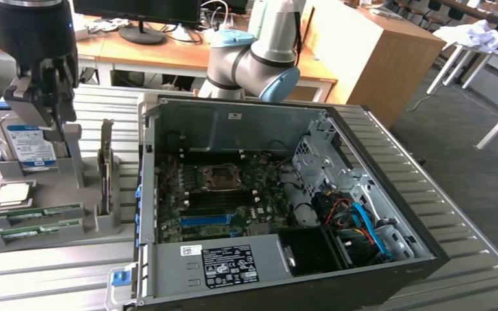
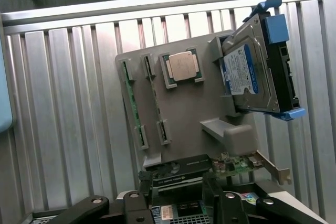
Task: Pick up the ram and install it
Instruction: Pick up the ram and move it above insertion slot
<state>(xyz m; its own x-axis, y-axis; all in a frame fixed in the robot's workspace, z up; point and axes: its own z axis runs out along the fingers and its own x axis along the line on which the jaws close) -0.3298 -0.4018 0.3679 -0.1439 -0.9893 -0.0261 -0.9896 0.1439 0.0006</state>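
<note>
Two ram sticks (image 1: 34,214) lie edge-up in slots at the front of a grey parts holder (image 1: 102,223) on the exterior view's left. From the wrist they are thin green strips (image 2: 155,103) beside the silver processor (image 2: 182,67). My gripper (image 1: 48,120) hangs above the holder's graphics card side, a good way above the ram. Its jaws stand open with nothing between them. The dark fingers (image 2: 131,203) of the gripper (image 2: 178,203) frame the holder's graphics card side.
The open computer case (image 1: 150,194) lies to the exterior view's right of the holder, its motherboard memory slots (image 1: 210,204) exposed. A graphics card (image 1: 106,165) stands upright on the holder. The arm's elbow (image 1: 258,61) rises behind the case. Ribbed metal table (image 1: 50,278) underneath.
</note>
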